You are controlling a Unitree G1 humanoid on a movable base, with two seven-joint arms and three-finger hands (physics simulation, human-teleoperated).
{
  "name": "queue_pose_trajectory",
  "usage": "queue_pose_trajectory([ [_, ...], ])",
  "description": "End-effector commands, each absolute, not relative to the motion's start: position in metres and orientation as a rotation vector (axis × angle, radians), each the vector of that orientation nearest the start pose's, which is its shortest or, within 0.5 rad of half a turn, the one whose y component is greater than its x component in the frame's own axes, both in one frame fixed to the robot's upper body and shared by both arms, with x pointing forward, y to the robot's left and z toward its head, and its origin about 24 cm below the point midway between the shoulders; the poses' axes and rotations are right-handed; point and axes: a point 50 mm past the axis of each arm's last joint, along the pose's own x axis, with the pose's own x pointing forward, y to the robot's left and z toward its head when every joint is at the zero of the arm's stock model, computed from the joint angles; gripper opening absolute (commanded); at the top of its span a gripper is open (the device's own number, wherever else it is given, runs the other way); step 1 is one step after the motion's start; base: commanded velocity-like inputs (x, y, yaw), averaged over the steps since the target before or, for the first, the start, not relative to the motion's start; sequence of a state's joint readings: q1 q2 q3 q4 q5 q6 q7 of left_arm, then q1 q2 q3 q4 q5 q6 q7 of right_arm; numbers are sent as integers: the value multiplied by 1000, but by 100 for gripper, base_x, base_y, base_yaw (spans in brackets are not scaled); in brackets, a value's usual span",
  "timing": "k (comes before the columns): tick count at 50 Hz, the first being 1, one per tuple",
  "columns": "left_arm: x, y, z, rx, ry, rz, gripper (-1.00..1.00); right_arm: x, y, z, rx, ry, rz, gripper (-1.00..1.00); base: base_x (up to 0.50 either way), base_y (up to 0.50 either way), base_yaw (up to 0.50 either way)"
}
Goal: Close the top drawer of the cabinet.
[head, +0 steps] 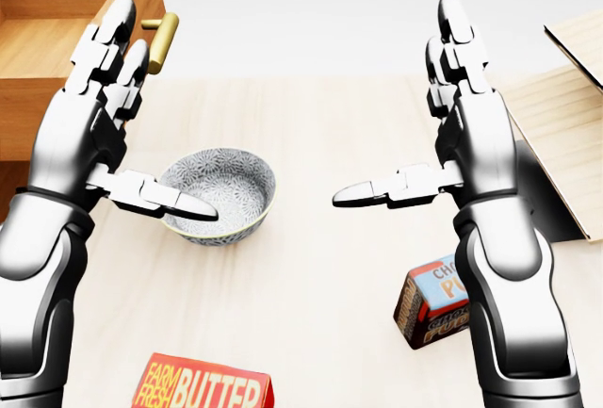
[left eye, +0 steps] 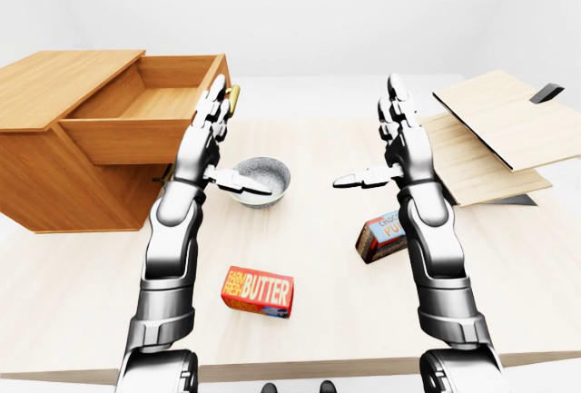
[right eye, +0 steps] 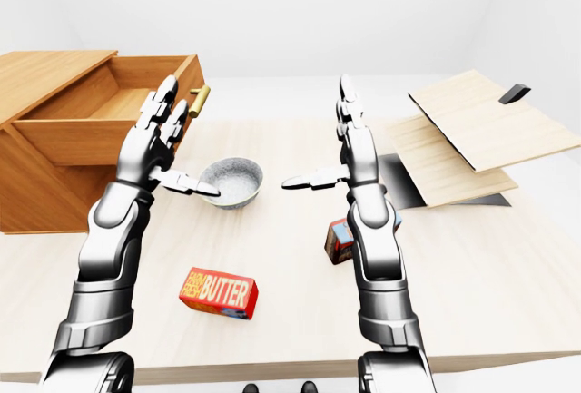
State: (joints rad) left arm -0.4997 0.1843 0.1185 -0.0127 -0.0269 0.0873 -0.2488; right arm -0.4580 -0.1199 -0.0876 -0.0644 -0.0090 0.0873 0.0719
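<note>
Wooden cabinet [left eye: 54, 152] sits at the left of the left-eye view on a pale table [left eye: 318, 257]; its top drawer [left eye: 150, 103] stands pulled out toward the middle of the view, interior bare wood, with a brass handle [head: 160, 40] on the drawer's end face. Left hand [left eye: 211, 130] is raised with the fingers [head: 113, 45] extended upward and the thumb splayed sideways, fully spread, holding nothing. In the head view its fingertips lie just beside the brass handle, to the handle's left, and overlap the drawer's end face; contact cannot be confirmed from these views. Right hand [left eye: 399, 134] mirrors it: fingers straight up, thumb pointing left, spread wide and empty, well apart from the drawer, at the right of centre. A grey patterned bowl [head: 221, 191] rests on the table below the drawer's end, with the left thumb crossing over its rim in the head view. A red butter box [left eye: 259, 293] lies flat between the two forearms near the bottom. A brown chocolate pudding box [head: 429, 304] stands partly behind the right forearm. Light wooden boards [left eye: 499, 130] lie stacked and tilted at the right of the left-eye view.
</note>
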Motion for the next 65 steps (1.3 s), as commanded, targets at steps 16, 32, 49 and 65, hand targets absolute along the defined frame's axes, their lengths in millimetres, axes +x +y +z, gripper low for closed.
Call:
queue_pose_trajectory([
  [16, 347, 169, 113, 165, -89, -157, 100, 301, -151, 179, -130, -462, 77, 100, 0, 0, 0],
  [32, 393, 233, 118, 155, 46, 86, 100, 297, -160, 167, -147, -418, 70, 100, 0, 0, 0],
  [49, 386, 280, 125, 173, 84, 252, 100, 291, -164, 178, -148, -468, 54, 100, 1, 0, -1],
  [65, 356, 361, 156, 198, 60, 509, 100, 286, -161, 180, -150, -489, 57, 100, 0, 0, 0],
])
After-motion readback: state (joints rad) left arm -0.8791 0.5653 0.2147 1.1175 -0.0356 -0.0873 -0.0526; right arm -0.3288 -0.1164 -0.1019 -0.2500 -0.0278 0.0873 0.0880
